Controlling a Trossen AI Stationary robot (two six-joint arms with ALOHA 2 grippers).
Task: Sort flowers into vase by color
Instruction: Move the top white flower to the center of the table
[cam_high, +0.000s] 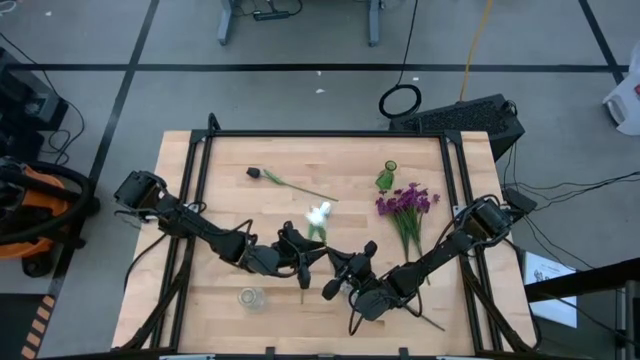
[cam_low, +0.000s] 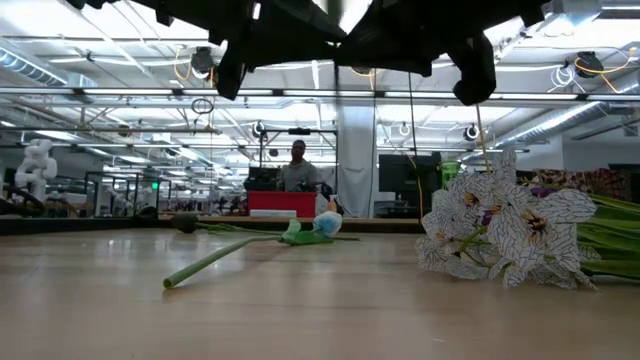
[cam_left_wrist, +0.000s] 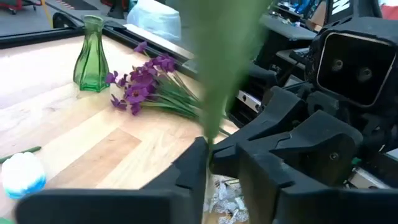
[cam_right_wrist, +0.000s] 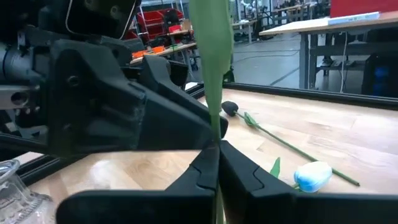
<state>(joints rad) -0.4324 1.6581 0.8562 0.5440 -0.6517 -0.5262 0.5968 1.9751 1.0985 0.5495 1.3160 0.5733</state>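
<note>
Both grippers meet tip to tip over the table's near middle, my left gripper (cam_high: 303, 264) (cam_left_wrist: 208, 150) and my right gripper (cam_high: 345, 274) (cam_right_wrist: 217, 147), the right shut on a green stem or leaf (cam_right_wrist: 212, 56), the left closing on it. A white, dark-veined blossom cluster (cam_low: 500, 228) lies on the table off to the right. A white tulip bud (cam_high: 320, 213) (cam_low: 325, 225) lies on the table on its stem. A dark-budded flower (cam_high: 256, 173) lies toward the far left. Purple flowers (cam_high: 405, 202) (cam_left_wrist: 140, 87) lie beside the green vase (cam_high: 386, 177) (cam_left_wrist: 92, 56). My left gripper is closing on the green strip (cam_left_wrist: 214, 112) between its two fingers, right beside the right gripper's tips. The strip runs up past the camera, blurred; stem or leaf, I cannot tell. My right gripper pinches the same green strip (cam_right_wrist: 215, 127) between its two fingers, facing the left gripper. The strip is lifted off the table.
A clear glass vase (cam_high: 250, 297) (cam_right_wrist: 15, 199) stands near the table's near-left edge. A loose green stem (cam_high: 430, 320) lies by the near right. A black frame (cam_high: 330, 134) runs along the table's far edge. A person (cam_low: 298, 170) stands in the room beyond.
</note>
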